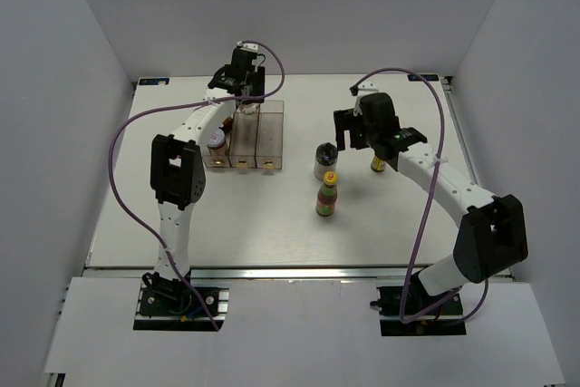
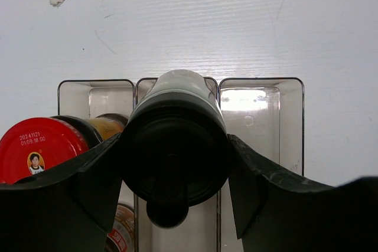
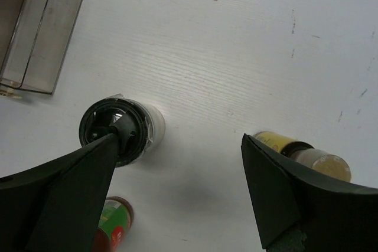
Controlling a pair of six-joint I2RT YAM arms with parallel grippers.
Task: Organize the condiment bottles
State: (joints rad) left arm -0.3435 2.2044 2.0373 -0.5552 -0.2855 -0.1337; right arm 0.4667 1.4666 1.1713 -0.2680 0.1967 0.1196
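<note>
Left end effector (image 2: 174, 146): black fingers pinching a black-capped clear jar (image 2: 174, 116), round and smooth-sided, lined up with the middle compartment of the rack (image 2: 260, 87); whether its base rests inside cannot be told. Rack: clear plastic, three long rectangular slots side by side. Left slot: red-capped jar (image 2: 38, 146), glossy round lid with a printed date and a small portrait, just beside the gripped jar. Right slot: bare. Right end effector (image 3: 178, 140): fingers spread wide, holding nothing. One finger overlaps the second black-capped jar (image 3: 127, 128) in the wrist view; contact cannot be told. Slim tan-capped bottle (image 3: 301, 156): near the other finger, apart from it. Yellow-capped bottle (image 1: 328, 195): green label with a red patch, upright, just nearer the arm bases than the second jar. Surface (image 3: 236, 57): white, finely grained, lightly scuffed.
</note>
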